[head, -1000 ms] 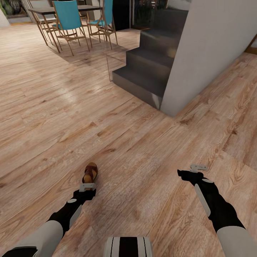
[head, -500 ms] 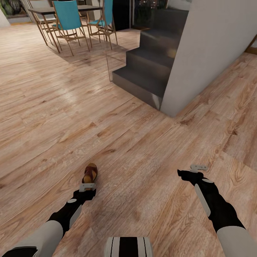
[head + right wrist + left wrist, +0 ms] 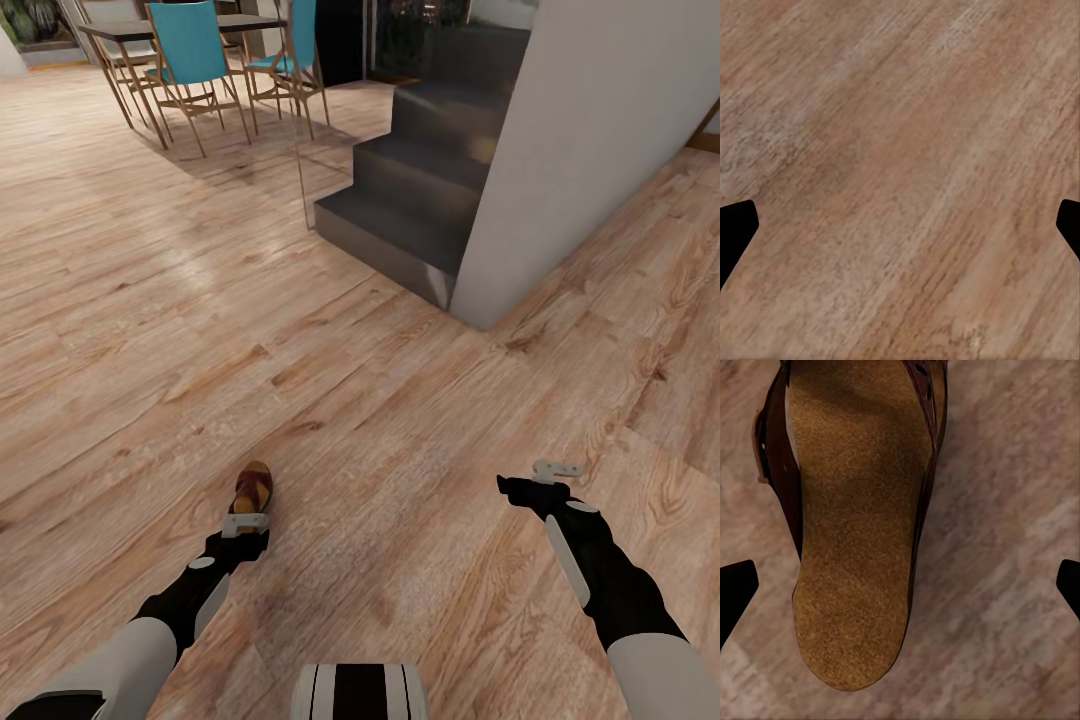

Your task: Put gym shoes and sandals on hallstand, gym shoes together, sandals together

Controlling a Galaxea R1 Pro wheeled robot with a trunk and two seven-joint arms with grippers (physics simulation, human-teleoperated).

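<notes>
- Sandal point(image 3: 252, 487): one dark brown sandal lies flat on the corridor floor point(image 3: 380, 420), at about 7 o'clock in the head view, its length running toward 12 o'clock.
- Seen from the left wrist camera, the sandal point(image 3: 855, 525) shows a tan, grainy oval footbed with dark brown straps along its edges and a small buckle on one side.
- Left gripper point(image 3: 245, 521) hovers just over the near end of the sandal; its fingers point(image 3: 733, 592) stand wide apart, one dark tip at each side of the wrist picture, with the sandal between them and nearer to one tip. They do not touch the shoe.
- Right gripper point(image 3: 556, 468) sits at about 5 o'clock in the head view, well apart from the sandal, above bare planks.
- In the right wrist view its fingers point(image 3: 735, 225) are likewise spread wide and hold nothing, with wood-grain corridor floor point(image 3: 900, 165) under them.
- Dark grey stairs point(image 3: 420, 190) rise at about 1 o'clock, set against a pale wall point(image 3: 600, 130).
- At 11 o'clock, far off, teal chairs point(image 3: 190, 45) stand around a dark-topped dining table point(image 3: 130, 28).
</notes>
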